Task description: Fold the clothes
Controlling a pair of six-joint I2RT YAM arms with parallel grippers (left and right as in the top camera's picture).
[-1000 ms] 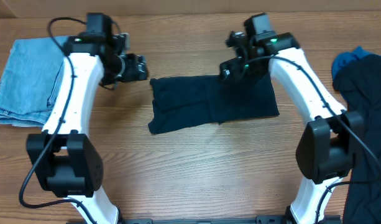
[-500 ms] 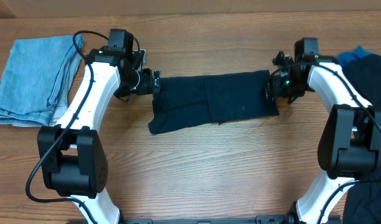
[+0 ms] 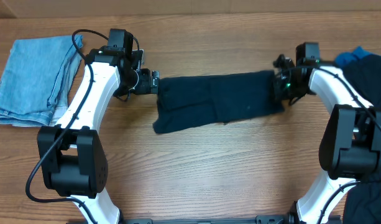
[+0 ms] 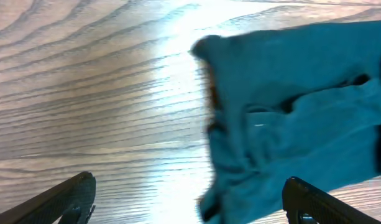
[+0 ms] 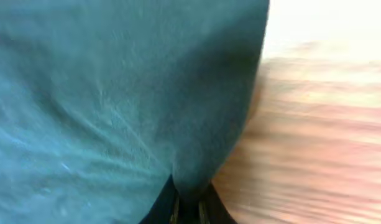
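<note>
Fingers (image 5: 170, 210) of right gripper (image 3: 278, 87) pinched tight on the clothes (image 3: 218, 102) at their right edge. Left gripper (image 3: 151, 81) spread wide, empty, just beside their left edge. Clothes lie flat on table (image 3: 196, 168) as a long band, likely folded lengthwise already; crosswise fold not yet done, I judge. Denim garment (image 3: 32, 74) well left of the clothes. Overhead hides the pinch; right wrist shows fabric caught between fingertips. Left wrist alone shows rumpled layers at the left end.

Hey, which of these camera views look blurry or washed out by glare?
Right wrist: soft and smeared, the dark garment and table both blurred, top right blown out. Left wrist: strong glare across the table. Overhead: sharp, evenly lit.
</note>
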